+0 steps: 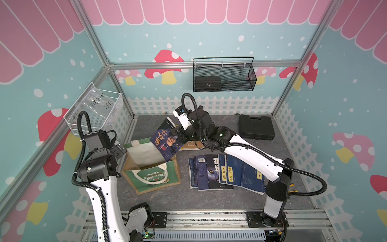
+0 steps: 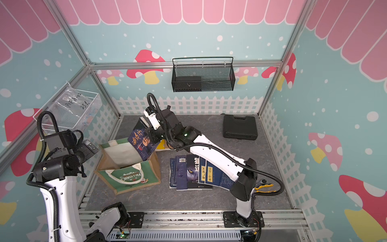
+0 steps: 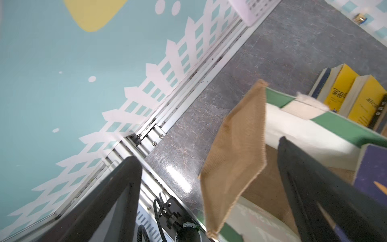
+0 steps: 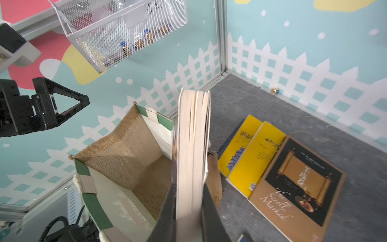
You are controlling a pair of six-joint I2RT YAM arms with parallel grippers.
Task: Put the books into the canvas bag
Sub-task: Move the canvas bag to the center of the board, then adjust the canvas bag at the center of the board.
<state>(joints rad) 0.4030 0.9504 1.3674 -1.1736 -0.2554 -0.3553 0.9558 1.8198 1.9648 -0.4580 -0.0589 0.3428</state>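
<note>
In both top views the canvas bag point(image 1: 134, 182) stands open at the table's point(image 1: 209, 201) 9 o'clock. At its 3 o'clock a fan of navy and wolf-eye books point(image 1: 211, 171) lies flat. Over the bag's 1 o'clock corner a navy book point(image 1: 165, 142) tilts, pinched by the right gripper point(image 1: 178, 134). The left gripper point(image 1: 120, 150), jaws wide, holding nothing, hovers short of the bag's 10 o'clock wall

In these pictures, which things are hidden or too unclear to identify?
- Both top views: the dark object in the black mesh basket; mesh blurs it.
- Both top views: how many navy books lie flat; the right arm covers some.
- Right wrist view: part of the canvas bag floor; the held book hides it.
</note>
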